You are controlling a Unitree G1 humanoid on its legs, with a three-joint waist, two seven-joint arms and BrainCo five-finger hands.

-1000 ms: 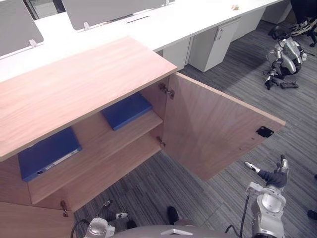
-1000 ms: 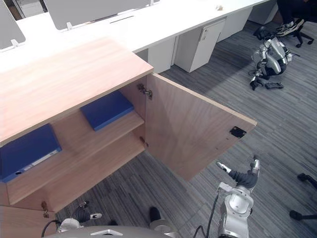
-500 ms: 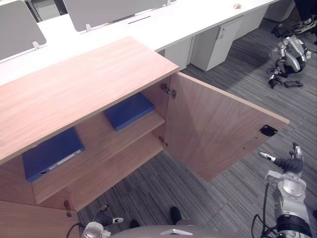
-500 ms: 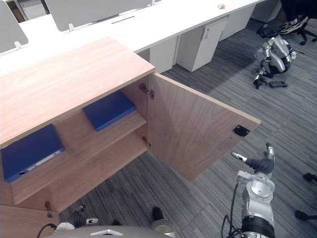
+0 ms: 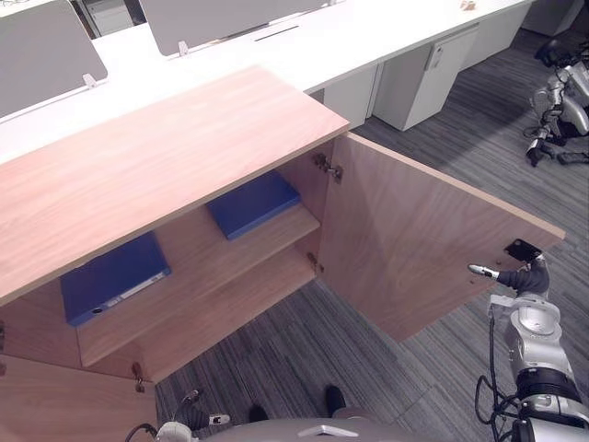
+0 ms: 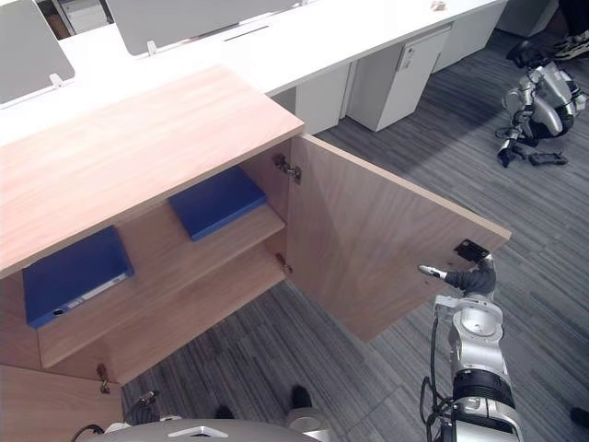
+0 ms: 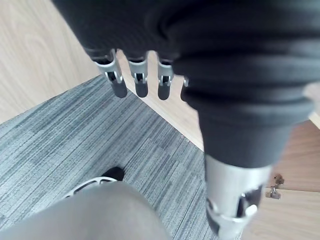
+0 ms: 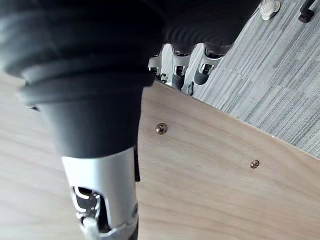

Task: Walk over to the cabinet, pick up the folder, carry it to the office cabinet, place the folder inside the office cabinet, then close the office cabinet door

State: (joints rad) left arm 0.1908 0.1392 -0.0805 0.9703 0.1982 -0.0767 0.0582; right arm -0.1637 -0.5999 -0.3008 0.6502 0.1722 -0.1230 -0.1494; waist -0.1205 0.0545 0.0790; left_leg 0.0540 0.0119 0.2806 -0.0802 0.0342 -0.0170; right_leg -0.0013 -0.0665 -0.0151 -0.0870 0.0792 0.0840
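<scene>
The wooden office cabinet (image 5: 156, 157) stands with its right door (image 5: 414, 239) swung wide open. Two blue folders lie flat on its upper shelf, one at the right (image 5: 253, 203) and one at the left (image 5: 115, 276). My right hand (image 5: 525, 276) is raised at the door's outer edge, just below the black latch plate (image 5: 522, 250), thumb pointing toward the door. In the right wrist view its fingers (image 8: 180, 75) stretch straight over the edge of the door panel (image 8: 225, 170), holding nothing. My left hand (image 7: 135, 80) hangs low over the carpet by the cabinet's foot, fingers relaxed and empty.
A long white desk (image 5: 304, 37) with grey partitions runs behind the cabinet, and a white pedestal (image 5: 423, 78) stands under it. Another robot (image 5: 561, 101) sits on the grey carpet at the far right. The cabinet's left door (image 5: 55, 405) juts out at the lower left.
The camera has shifted a little. My right hand has moved across to the door's outer edge by the latch plate. The door and both folders stay as they were.
</scene>
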